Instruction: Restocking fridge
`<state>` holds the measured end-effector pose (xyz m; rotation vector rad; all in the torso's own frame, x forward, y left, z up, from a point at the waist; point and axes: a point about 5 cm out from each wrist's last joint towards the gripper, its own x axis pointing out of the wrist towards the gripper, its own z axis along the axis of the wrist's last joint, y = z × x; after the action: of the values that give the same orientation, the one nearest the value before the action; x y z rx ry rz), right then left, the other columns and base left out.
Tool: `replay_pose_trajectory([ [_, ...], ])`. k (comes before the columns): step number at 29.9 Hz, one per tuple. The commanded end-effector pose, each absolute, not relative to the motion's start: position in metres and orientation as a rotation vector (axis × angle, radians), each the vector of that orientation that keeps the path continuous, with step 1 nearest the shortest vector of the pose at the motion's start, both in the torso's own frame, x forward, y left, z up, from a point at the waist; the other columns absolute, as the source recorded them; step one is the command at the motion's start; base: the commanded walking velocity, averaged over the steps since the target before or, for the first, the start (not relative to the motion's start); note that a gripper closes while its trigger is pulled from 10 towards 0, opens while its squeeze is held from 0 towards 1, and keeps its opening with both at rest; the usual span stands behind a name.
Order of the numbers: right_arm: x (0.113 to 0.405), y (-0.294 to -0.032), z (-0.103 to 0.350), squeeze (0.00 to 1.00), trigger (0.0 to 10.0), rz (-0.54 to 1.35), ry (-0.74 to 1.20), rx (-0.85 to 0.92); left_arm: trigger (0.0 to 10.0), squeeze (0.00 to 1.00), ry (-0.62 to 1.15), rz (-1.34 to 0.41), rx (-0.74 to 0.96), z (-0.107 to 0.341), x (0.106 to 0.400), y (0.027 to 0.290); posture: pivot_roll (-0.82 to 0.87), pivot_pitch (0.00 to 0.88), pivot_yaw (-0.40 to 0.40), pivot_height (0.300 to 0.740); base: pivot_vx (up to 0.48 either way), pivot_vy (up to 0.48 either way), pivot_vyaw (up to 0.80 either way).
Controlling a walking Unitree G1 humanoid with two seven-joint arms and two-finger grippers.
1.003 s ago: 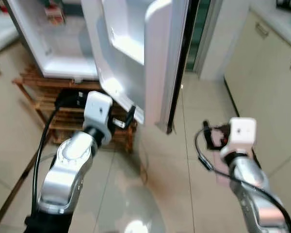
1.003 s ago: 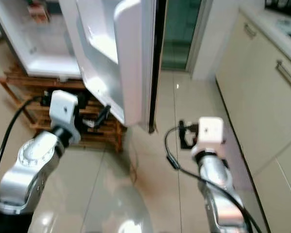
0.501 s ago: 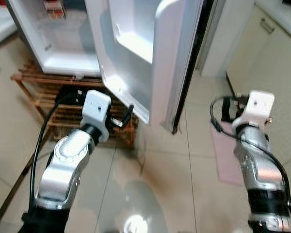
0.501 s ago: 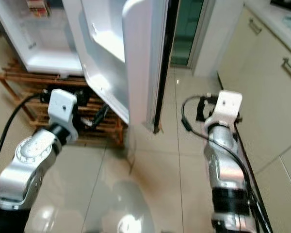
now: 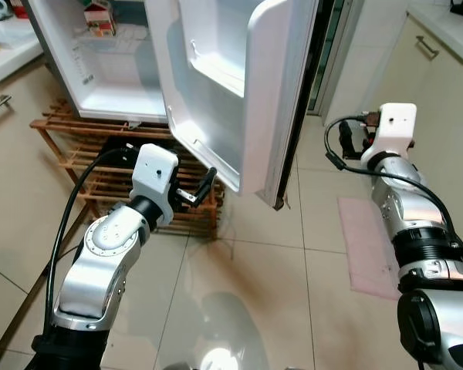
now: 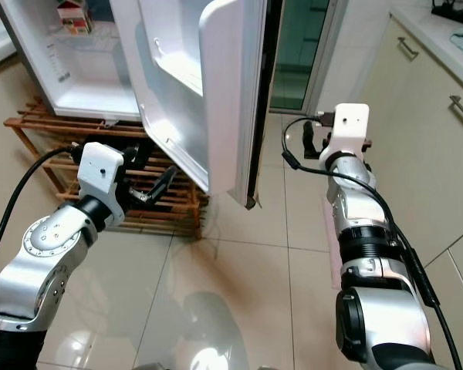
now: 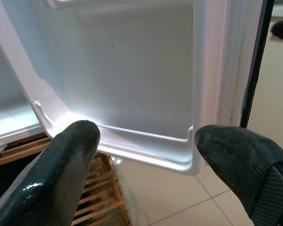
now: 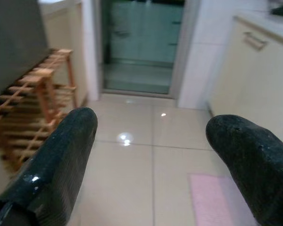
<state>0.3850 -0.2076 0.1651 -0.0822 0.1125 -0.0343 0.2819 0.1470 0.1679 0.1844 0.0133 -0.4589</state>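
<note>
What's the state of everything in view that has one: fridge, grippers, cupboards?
Fridge door: open, swung out toward the robot.
Fridge interior: exposed, a small carton on a shelf.
Left gripper: open, holding nothing, near the door's bottom corner.
Right gripper: open, holding nothing, raised beside the door's outer edge.
Cupboard doors: shut.
Pink mat: flat on the floor.

Slatted wooden rack (image 5: pixel 92 166) on glossy tile floor (image 5: pixel 247 301) (pink mat (image 5: pixel 366 247) beside cream cabinets (image 5: pixel 440 100))
</note>
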Motion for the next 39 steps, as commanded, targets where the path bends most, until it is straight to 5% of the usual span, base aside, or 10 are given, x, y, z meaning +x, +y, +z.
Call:
replay_pose_trajectory([
  [1,0.39,-0.198,0.174,0.0,10.0,0.031,0.083,-0.1,10.0,0.0,0.024,-0.473,0.187,0.167,0.279,0.149,0.04,0.008,0.006,0.74,0.0,0.0,0.0],
  [14,0.384,-0.137,0.171,0.0,10.0,0.403,0.05,-0.131,10.0,0.0,0.238,-0.614,0.361,0.13,0.239,0.167,0.05,0.02,-0.005,0.74,0.0,0.0,0.0],
  [18,0.363,-0.097,0.172,0.0,10.0,0.6,0.02,-0.132,10.0,0.0,0.376,-0.531,0.441,0.111,0.23,0.19,0.06,0.022,-0.016,0.74,0.0,0.0,0.0],
  [26,0.294,-0.016,0.201,0.0,10.0,1.082,-0.154,0.106,10.0,0.0,0.361,-0.535,0.42,0.114,0.23,0.183,0.06,0.028,-0.017,0.74,0.0,0.0,0.0],
  [30,0.298,-0.02,0.198,0.0,10.0,0.977,-0.154,0.068,10.0,0.0,0.355,-0.532,0.423,0.115,0.231,0.182,0.05,0.029,-0.017,0.74,0.0,0.0,0.0],
  [32,0.317,-0.05,0.189,0.0,10.0,0.732,-0.116,0.042,10.0,0.0,0.341,-0.52,0.424,0.117,0.235,0.181,0.05,0.027,-0.02,0.74,0.0,0.0,0.0],
  [39,0.326,-0.089,0.192,0.0,10.0,0.471,-0.127,0.066,10.0,0.0,0.321,-0.499,0.419,0.119,0.239,0.179,0.05,0.018,-0.022,0.74,0.0,0.0,0.0],
])
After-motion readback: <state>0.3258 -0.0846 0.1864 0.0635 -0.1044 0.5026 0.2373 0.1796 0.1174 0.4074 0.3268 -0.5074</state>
